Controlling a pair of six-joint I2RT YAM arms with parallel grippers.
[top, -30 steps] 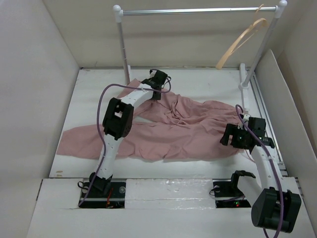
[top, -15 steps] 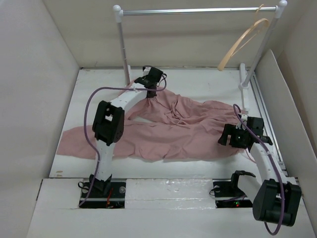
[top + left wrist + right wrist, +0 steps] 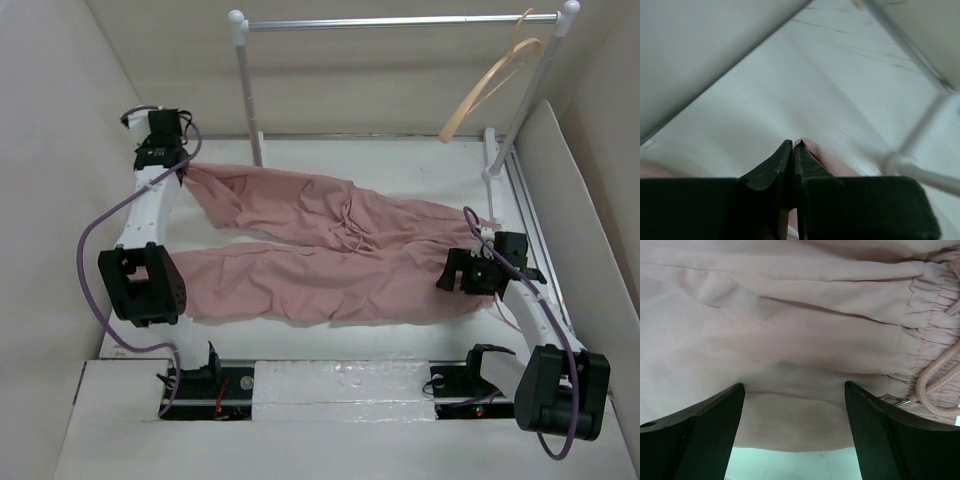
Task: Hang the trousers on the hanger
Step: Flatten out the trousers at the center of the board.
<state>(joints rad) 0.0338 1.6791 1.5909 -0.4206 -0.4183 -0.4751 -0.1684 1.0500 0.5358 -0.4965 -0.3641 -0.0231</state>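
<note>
Straightening the trousers (image 3: 330, 250) seems the step — left tool (image 3: 180, 170) clamps a leg end, right tool (image 3: 462, 276) gapes empty over the waist — next needs folding for the hanger (image 3: 488, 78).

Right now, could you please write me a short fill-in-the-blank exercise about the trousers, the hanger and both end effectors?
1. The left end effector is shut on one ___ of the trousers.
2. The right end effector hovers over the waistband, its jaws ___.
3. The hanger hangs from the rail, near its ___ end.
Missing words: leg; open; right.
</note>
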